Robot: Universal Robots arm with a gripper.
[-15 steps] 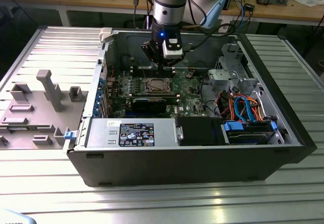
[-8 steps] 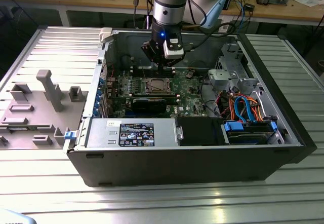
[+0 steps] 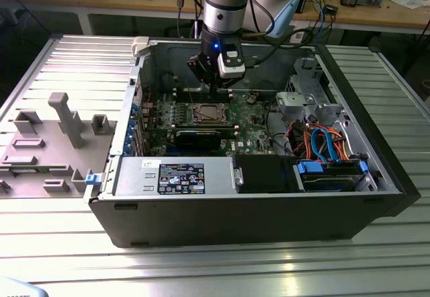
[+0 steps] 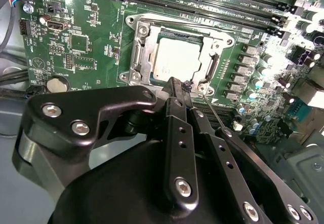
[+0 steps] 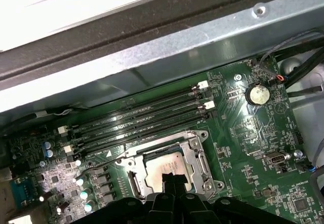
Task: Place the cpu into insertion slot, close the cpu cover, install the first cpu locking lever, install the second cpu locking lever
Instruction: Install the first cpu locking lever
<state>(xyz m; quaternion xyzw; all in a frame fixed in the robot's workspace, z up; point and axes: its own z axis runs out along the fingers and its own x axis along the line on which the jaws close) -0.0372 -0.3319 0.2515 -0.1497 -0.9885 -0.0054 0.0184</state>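
The arm [image 3: 225, 1] reaches straight down into the open computer case [image 3: 235, 209]. Its gripper [image 4: 178, 86] sits low over the edge of the insertion slot [image 4: 135, 57] on the green board [image 4: 76, 41]. The fingers are pressed together, with nothing visible between them. The cpu [image 4: 174, 62] lies in the slot, and the cpu cover [image 4: 205, 51] lies flat around it.

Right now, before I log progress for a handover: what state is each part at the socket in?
Chip: seated in the socket.
Cover: down over the chip.
Lever: sticking up, unlatched.
Hand: shut, empty, at the cover's edge.
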